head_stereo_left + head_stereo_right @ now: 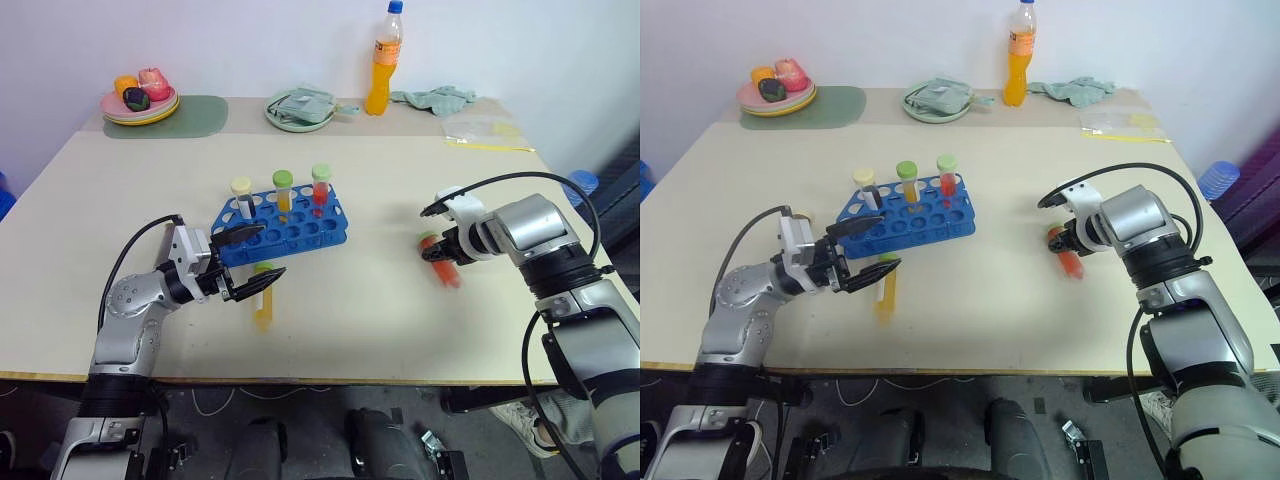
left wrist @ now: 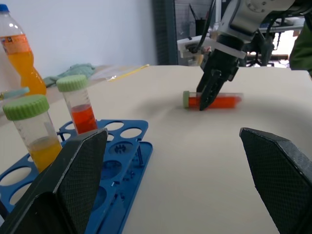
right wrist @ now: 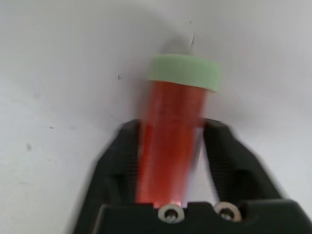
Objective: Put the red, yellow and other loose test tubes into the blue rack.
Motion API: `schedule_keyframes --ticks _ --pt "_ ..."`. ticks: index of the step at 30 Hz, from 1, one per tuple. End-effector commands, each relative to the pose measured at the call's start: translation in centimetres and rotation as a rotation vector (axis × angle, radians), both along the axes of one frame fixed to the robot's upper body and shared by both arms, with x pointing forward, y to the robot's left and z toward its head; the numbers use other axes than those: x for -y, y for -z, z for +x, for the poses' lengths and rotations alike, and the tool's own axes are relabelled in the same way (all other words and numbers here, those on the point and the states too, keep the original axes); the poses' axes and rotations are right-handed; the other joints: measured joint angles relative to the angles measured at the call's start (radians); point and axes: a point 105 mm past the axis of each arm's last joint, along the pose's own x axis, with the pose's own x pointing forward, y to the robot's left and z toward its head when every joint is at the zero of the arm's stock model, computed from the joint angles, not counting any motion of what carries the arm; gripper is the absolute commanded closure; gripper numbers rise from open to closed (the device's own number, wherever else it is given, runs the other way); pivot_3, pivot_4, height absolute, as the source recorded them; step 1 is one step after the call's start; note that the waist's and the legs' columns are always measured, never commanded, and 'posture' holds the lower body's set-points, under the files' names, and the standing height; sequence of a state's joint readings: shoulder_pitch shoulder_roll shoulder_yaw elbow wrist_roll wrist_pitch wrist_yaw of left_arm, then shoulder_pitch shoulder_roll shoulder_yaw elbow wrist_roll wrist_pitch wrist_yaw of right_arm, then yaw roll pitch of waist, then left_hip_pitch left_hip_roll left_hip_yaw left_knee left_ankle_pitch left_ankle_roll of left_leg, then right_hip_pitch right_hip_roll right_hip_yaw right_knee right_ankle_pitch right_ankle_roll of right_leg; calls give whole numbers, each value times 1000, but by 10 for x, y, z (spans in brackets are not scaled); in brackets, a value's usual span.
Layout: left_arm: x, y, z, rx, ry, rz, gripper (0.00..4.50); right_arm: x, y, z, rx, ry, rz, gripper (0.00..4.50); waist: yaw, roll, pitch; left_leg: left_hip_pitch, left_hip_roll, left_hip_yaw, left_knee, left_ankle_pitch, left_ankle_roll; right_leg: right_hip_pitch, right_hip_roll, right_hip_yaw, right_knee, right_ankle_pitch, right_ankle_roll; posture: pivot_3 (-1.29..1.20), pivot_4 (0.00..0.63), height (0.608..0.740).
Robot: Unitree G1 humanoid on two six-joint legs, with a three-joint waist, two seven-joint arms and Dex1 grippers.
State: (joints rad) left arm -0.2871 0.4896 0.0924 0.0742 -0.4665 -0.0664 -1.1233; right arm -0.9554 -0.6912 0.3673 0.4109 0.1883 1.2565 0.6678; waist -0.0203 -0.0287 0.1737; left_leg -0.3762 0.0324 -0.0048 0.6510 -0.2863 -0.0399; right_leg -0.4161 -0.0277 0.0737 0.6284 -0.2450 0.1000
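Red liquid fills the loose tube (image 3: 171,141) lying flat on the bench (image 1: 400,310), well to the right of the blue rack (image 1: 290,232) — and the right hand (image 1: 440,252) has closed on it. From the right wrist view the tube's long axis runs straight along the fingers, pale green cap pointing away. Over by the rack, a yellow tube (image 1: 265,300) lies on the bench just beside the left hand (image 1: 250,258), whose fingers stand wide with nothing between them. Three capped tubes already stand upright in the rack. By my reading, the red tube must be lifted, tipped upright and carried leftward to a free hole. No writing is legible — the orange bottle (image 1: 383,62) has a label too small to read.
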Motion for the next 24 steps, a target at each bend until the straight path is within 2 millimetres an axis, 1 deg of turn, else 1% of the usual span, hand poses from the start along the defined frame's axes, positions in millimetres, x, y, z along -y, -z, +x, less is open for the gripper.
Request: schedule_keyframes --ticks 1,2,4,7,9,10,12,13,15,16,17,18,20,22,24 --pt "0 -9 -2 35 4 -8 0 0 -2 0 17 0 0 3686 0 0 0 0 0 0 0 0 0 0 0 0 0 0 0 0 150 740" --pt "-1 -9 -2 36 4 -6 0 -2 -6 0 28 -14 5 3686 0 0 0 0 0 0 0 0 0 0 0 0 0 0 0 0 150 740" --pt "-2 -10 -2 36 4 -6 0 -14 -16 -3 45 -68 60 3686 0 0 0 0 0 0 0 0 0 0 0 0 0 0 0 0 150 740" --pt "-3 -12 -2 39 2 -6 0 -32 -39 -5 182 -227 124 3686 0 0 0 -1 0 0 -1 0 0 -1 0 0 0 0 0 0 150 740" --pt "-6 -14 -2 40 -2 -8 0 -49 -57 -11 270 -315 243 3686 -1 0 0 -1 0 0 -1 0 0 -1 0 0 0 0 0 0 150 740" --pt "-8 -15 -2 39 -7 -9 0 -62 -70 -16 330 -360 349 3686 -1 0 0 -1 0 0 -1 0 0 -1 0 0 0 0 0 0 150 740" --pt "-11 -15 -3 37 -15 -8 0 -73 -85 -24 412 -393 470 3686 -2 0 0 -1 0 0 -1 0 0 -1 1 0 0 0 0 0 150 740" --pt "-14 -15 -3 33 -23 -5 0 -80 -93 -26 547 -429 487 3686 -2 0 0 -1 0 -1 -1 0 0 -1 1 0 0 0 0 0 150 740" --pt "-18 -14 -3 28 -34 1 0 -92 -104 -31 780 -472 516 3686 -1 -1 0 0 1 -1 -2 0 0 -1 1 0 0 0 0 0 150 740" --pt "-19 -15 -3 27 -38 1 0 -97 -105 -32 856 -477 530 3686 -1 -1 0 0 1 -1 -2 0 0 -1 1 -1 0 0 0 0 150 740" --pt "-20 -15 -3 26 -40 0 0 -103 -103 -32 872 -466 584 3686 -1 0 0 0 1 -1 -2 0 0 -1 1 -1 0 0 0 0 150 740" --pt "-21 -16 -2 25 -42 0 0 -107 -106 -30 909 -432 645 3686 -2 -1 0 0 0 -1 -2 0 0 -1 1 0 0 0 0 0 150 740" --pt "-22 -15 -2 24 -43 14 0 -114 -112 -20 976 -355 711 3686 -6 0 0 0 0 0 -1 0 0 -1 1 0 0 0 0 0 150 740" --pt "-22 -17 -2 25 -40 22 0 -122 -118 -13 1039 -337 755 3686 -13 0 0 0 0 0 -1 0 0 -1 1 0 1 0 0 0 150 740" --pt "-23 -19 -2 27 -42 24 0 -129 -116 -2 1067 -302 777 3686 -19 0 0 0 0 -1 -1 0 0 -1 1 0 1 0 0 0 150 740"
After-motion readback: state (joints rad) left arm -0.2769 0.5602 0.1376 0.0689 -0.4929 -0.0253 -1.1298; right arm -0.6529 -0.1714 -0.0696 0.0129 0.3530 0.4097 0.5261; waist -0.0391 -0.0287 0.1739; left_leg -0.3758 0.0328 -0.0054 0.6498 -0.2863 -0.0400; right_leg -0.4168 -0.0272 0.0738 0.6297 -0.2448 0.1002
